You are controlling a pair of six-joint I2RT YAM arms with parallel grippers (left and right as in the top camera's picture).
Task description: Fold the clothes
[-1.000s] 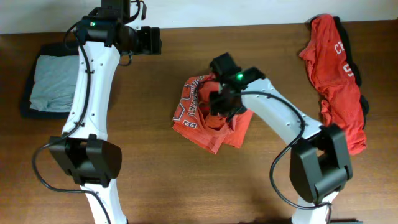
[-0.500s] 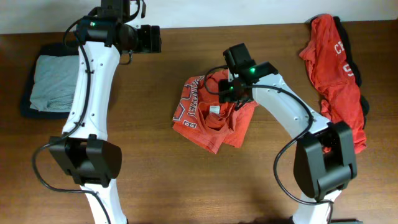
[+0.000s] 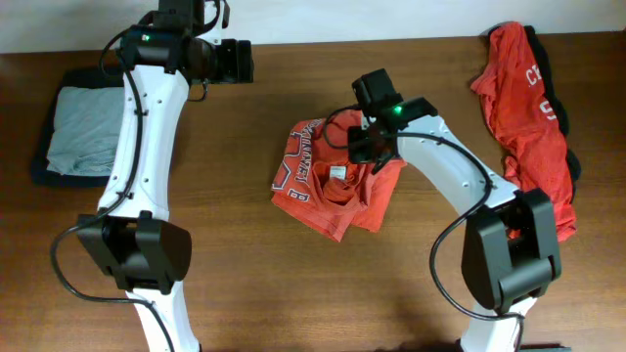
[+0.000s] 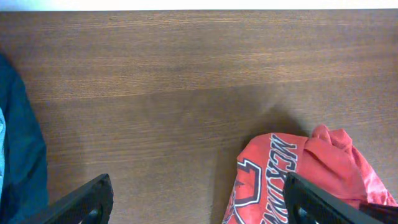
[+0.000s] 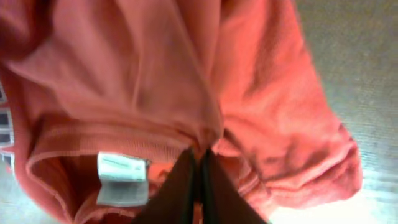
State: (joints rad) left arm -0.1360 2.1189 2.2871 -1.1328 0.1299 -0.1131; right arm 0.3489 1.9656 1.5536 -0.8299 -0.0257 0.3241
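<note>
A crumpled red T-shirt with white lettering (image 3: 323, 186) lies in the middle of the brown wooden table (image 3: 245, 264). The right tool (image 5: 198, 177) is clenched on a thin pinch of fabric beside the white collar label (image 5: 122, 178). The left tool (image 4: 198, 202) is released, well apart over bare wood. The risks look to be that so slight a pinch slips free, or that a lift drags several bunched layers up together.
</note>
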